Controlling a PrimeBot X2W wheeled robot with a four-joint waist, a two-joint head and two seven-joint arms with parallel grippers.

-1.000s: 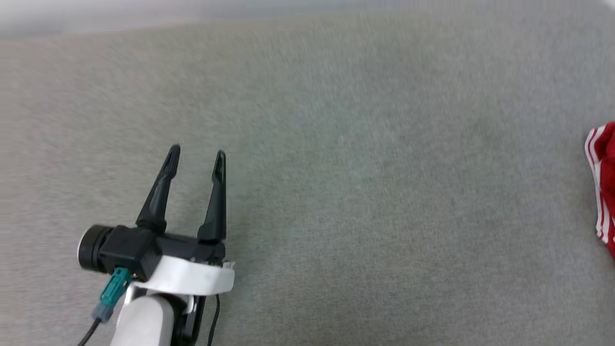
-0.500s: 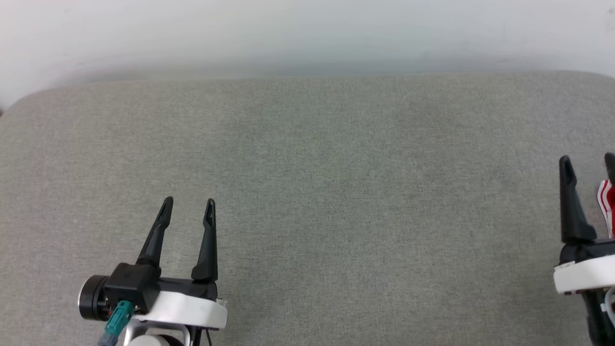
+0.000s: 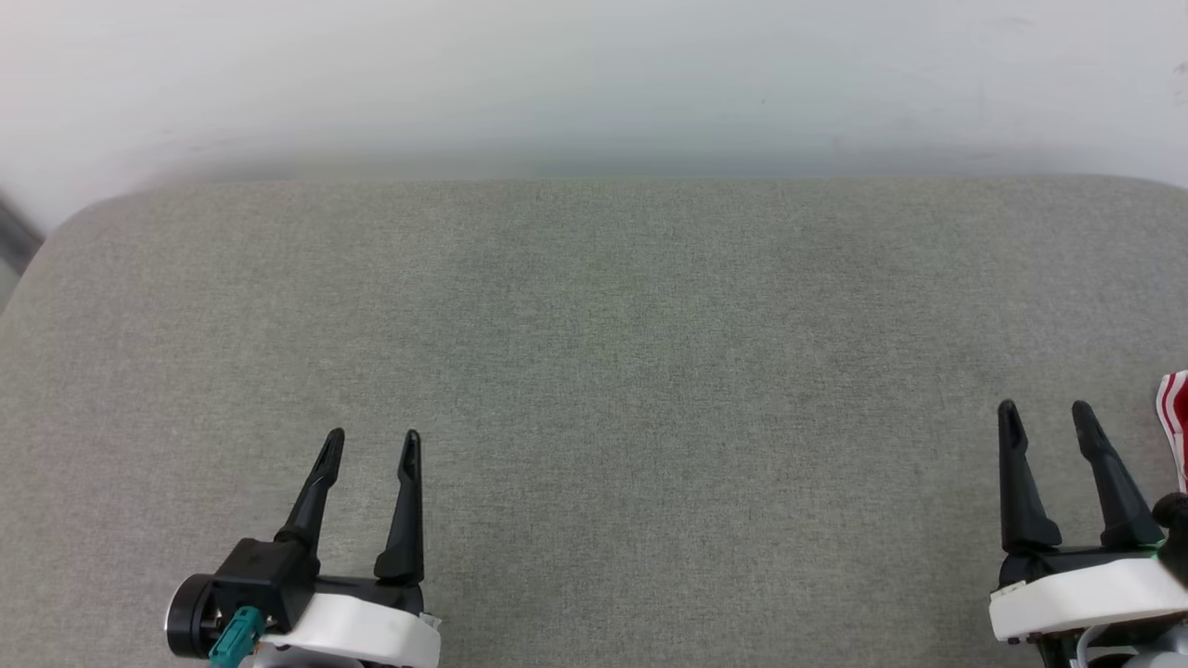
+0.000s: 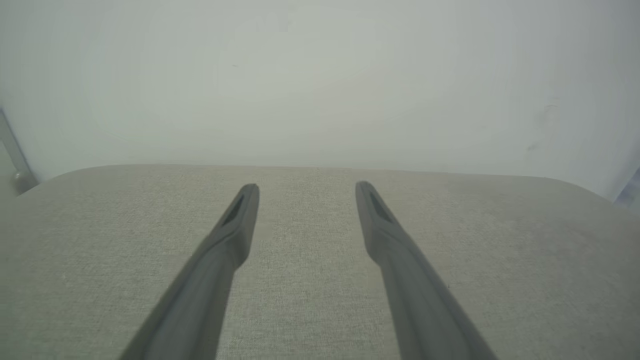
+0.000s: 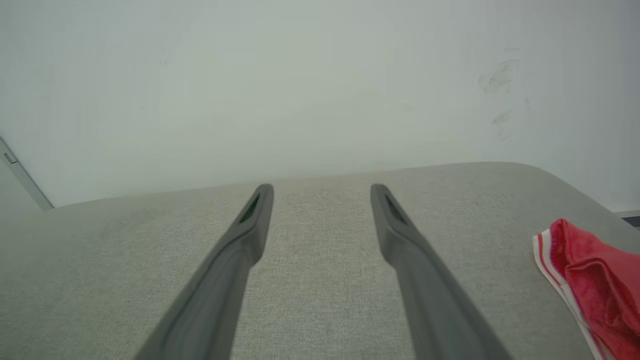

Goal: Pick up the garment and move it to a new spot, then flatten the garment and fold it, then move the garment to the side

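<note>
Red garment [image 5: 590, 285] bunched just right of the right end effector [image 3: 1044, 408], fingers apart, as on the left end effector [image 3: 373, 435]; a one-edge pinch could drag it off the grey surface [image 3: 594, 325]

No legible text anywhere.

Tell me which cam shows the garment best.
Right wrist view: the garment lies bunched at lower right, red cloth and striped trim clear. Head view catches a striped sliver at its right edge.
</note>
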